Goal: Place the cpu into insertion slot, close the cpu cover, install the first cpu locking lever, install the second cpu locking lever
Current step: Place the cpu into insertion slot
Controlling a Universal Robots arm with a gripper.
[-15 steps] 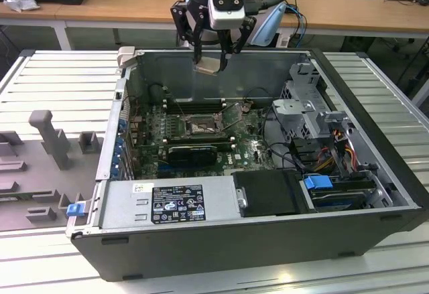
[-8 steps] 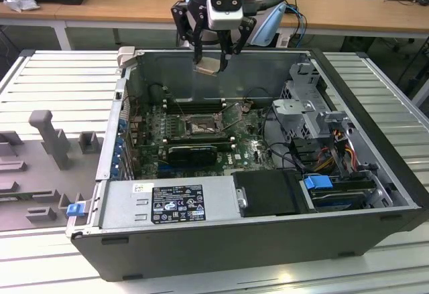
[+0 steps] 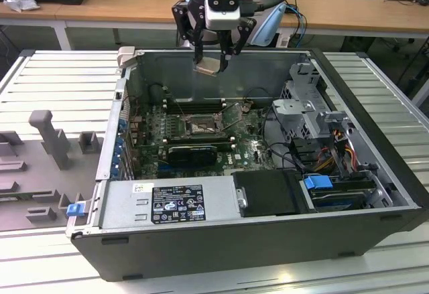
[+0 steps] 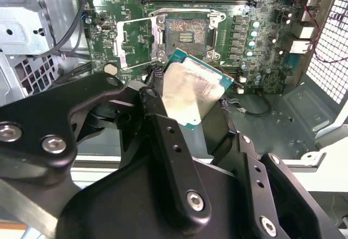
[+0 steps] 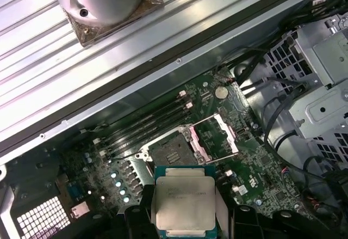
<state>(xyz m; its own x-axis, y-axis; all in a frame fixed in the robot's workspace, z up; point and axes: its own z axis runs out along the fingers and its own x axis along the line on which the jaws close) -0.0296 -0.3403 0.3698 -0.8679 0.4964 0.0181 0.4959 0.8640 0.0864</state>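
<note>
My gripper [image 3: 212,58] hangs over the motherboard in the open computer case, shut on the cpu [image 3: 207,66] by two opposite edges. In both wrist views the cpu [image 5: 185,202] [image 4: 193,95] shows a pale silver face on a green-edged base and sits tilted between the black fingers [image 4: 154,104]. Well below it on the green motherboard [image 3: 251,148] lies the insertion slot [image 3: 201,126] [image 5: 171,153] [image 4: 186,32], with its dark pin field uncovered. The cpu cover [image 5: 220,140] [image 4: 136,43] stands swung open beside the slot.
Long black memory slots [image 3: 193,105] run behind the socket. A drive cage [image 3: 305,110] with cables fills the exterior view's right, and a labelled power supply [image 3: 175,202] lies along the front. A grey moulded tray [image 3: 40,153] sits outside the case on the left.
</note>
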